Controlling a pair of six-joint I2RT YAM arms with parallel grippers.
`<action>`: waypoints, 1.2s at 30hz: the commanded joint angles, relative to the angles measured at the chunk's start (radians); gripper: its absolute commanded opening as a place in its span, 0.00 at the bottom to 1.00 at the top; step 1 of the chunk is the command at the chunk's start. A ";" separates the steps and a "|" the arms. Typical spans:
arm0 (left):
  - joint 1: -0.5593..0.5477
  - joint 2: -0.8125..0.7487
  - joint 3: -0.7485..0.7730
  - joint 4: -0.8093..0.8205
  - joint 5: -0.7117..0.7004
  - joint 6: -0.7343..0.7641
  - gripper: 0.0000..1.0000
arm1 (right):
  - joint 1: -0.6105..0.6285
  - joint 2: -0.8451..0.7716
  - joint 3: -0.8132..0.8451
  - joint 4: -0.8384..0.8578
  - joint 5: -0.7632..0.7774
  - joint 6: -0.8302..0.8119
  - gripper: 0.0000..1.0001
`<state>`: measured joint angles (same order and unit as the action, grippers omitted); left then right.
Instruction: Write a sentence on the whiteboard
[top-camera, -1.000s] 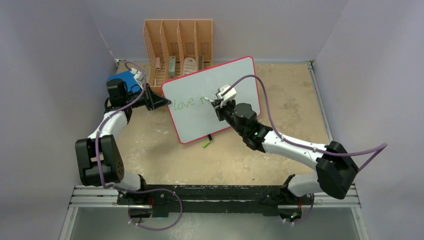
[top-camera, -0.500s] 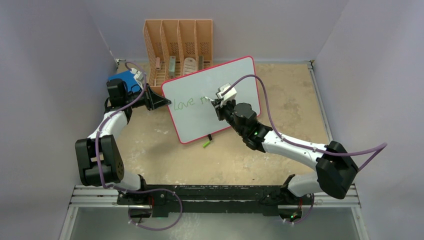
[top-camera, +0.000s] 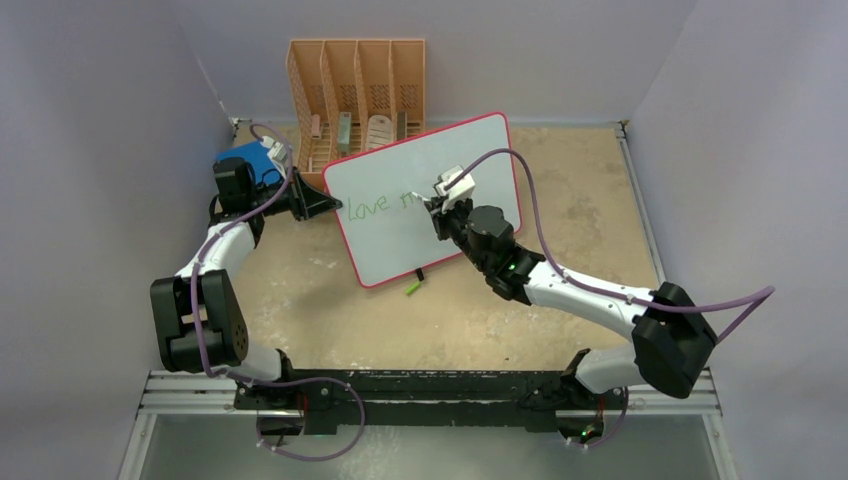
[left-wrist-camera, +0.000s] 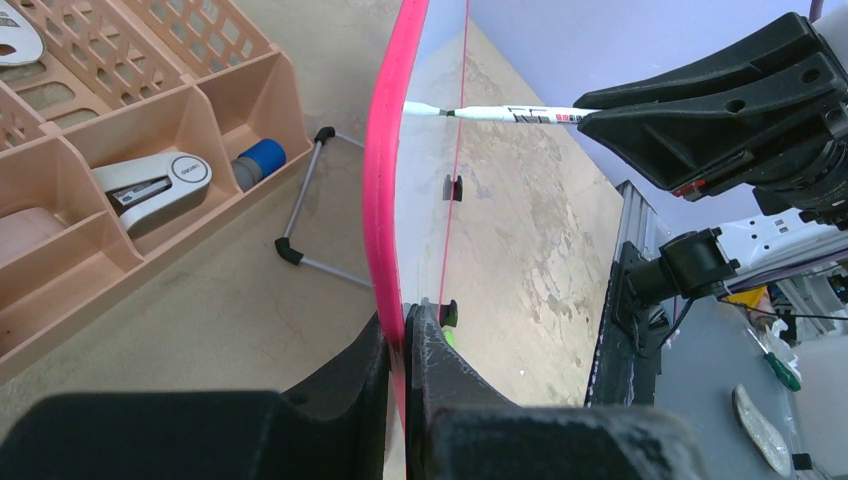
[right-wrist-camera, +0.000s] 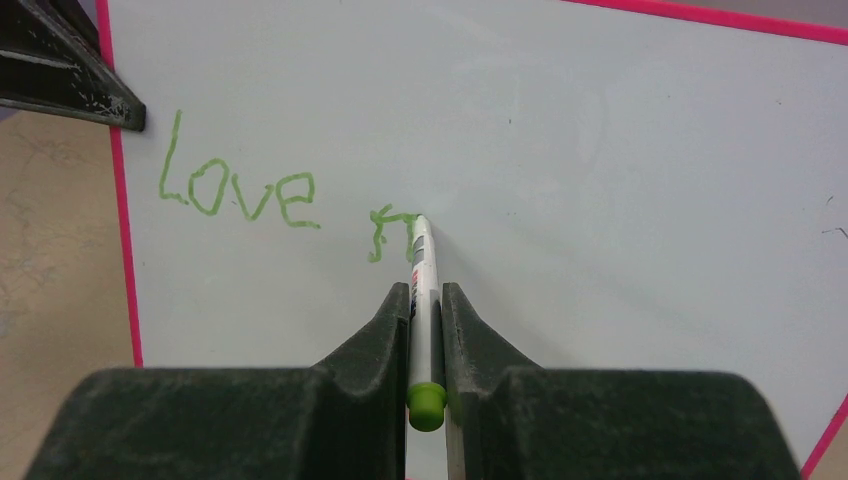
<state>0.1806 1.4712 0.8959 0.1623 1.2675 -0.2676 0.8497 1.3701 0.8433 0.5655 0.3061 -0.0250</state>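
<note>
Step in hand: you are writing the second word. The green handwritten sentence (right-wrist-camera: 240, 195) reads "Love", plus the first strokes of the next word.
Whiteboard: the large glossy white whiteboard with a thin red-pink rim (top-camera: 470, 160) stands tilted near the far edge of the surface, just in front of the orange slotted plastic organiser (top-camera: 357, 95).
Left pincer (left-wrist-camera: 405, 320): clamped tight on the board's left rim, steadying it.
Right pincer (right-wrist-camera: 425, 300): closed on the slim white marker with a green end (right-wrist-camera: 424, 270), whose tip is at the fresh strokes.
Next move: finish this letter with light, even pressure, working rightward.
Right wrist most clearly: the letter shapes.
Left wrist only: the board seen edge-on with the tip apparently touching it, and the thin wire stand (left-wrist-camera: 320, 210) behind.
</note>
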 joint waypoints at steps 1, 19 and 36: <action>-0.012 -0.029 0.026 0.022 0.002 0.050 0.00 | -0.016 -0.024 0.013 0.002 0.065 0.012 0.00; -0.012 -0.032 0.023 0.021 0.000 0.049 0.00 | -0.018 -0.055 -0.031 -0.054 0.048 0.068 0.00; -0.012 -0.037 0.023 0.020 -0.003 0.050 0.00 | -0.018 -0.069 -0.034 -0.089 0.034 0.082 0.00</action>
<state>0.1806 1.4681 0.8959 0.1589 1.2663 -0.2676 0.8379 1.3254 0.8093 0.4934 0.3454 0.0460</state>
